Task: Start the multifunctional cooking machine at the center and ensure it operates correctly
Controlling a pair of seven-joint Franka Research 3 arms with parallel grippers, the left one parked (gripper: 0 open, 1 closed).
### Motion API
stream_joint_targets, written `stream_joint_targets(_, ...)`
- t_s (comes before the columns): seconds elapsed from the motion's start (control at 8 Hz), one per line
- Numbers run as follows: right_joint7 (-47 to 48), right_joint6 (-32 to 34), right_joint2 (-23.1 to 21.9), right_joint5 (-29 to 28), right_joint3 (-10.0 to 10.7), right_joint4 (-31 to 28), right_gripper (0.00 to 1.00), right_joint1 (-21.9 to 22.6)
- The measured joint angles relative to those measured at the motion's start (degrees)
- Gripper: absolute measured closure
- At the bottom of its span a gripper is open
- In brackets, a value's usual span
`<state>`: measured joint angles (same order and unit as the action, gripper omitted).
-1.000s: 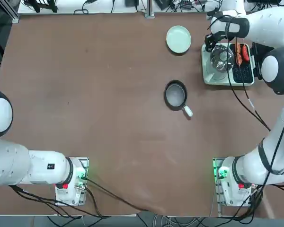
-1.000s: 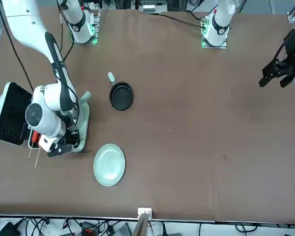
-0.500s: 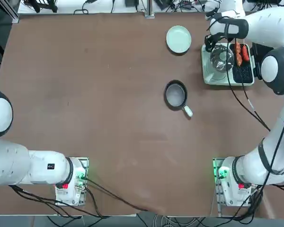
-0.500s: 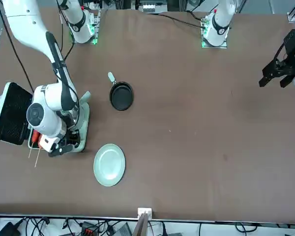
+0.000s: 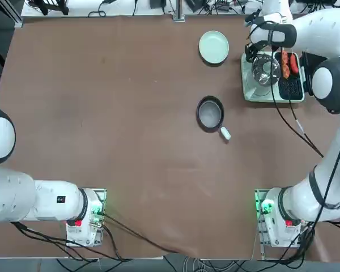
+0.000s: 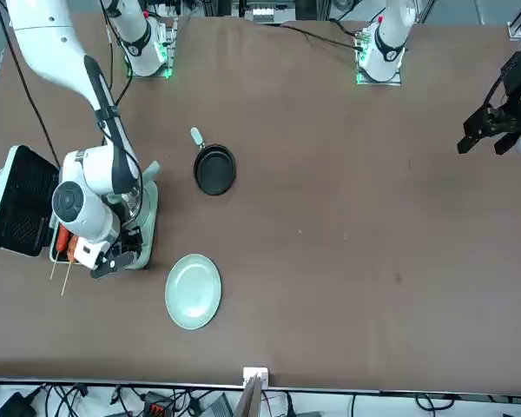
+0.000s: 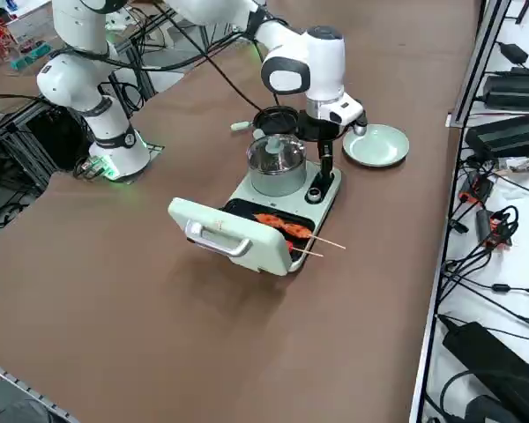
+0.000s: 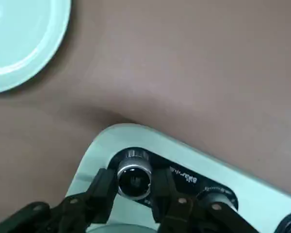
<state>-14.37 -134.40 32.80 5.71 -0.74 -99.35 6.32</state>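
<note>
The pale green cooking machine [image 5: 272,94] stands at the table's far right, with its glass-lidded steel pot [image 5: 265,70] and its grill plate [image 5: 292,85]. Its hinged lid [image 7: 222,231] lies open. My right gripper [image 8: 133,183] reaches down at the machine's far corner, beside the pot. In the wrist view its black fingers [image 8: 103,187] press against both sides of a small silver dial [image 8: 133,174]. A second knob [image 8: 215,198] sits free next to it. The same gripper [image 6: 113,259] shows in the front view at the machine's corner nearest that camera.
Two skewered sausages [image 5: 289,63] lie on the grill plate. A round pale green plate [image 5: 213,46] sits just left of the machine. A small black frying pan [image 5: 210,113] with a white handle sits nearer the middle. The table's far edge [image 5: 215,17] runs close behind the machine.
My right wrist has turned a little at the dial. The machine, the pan and the plate have not moved.
</note>
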Motion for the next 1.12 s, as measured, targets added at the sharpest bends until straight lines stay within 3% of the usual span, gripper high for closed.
stream_joint_targets(1.12, -42.83, 0.52, -0.01, -1.30, 0.23, 0.37, 0.58, -0.20)
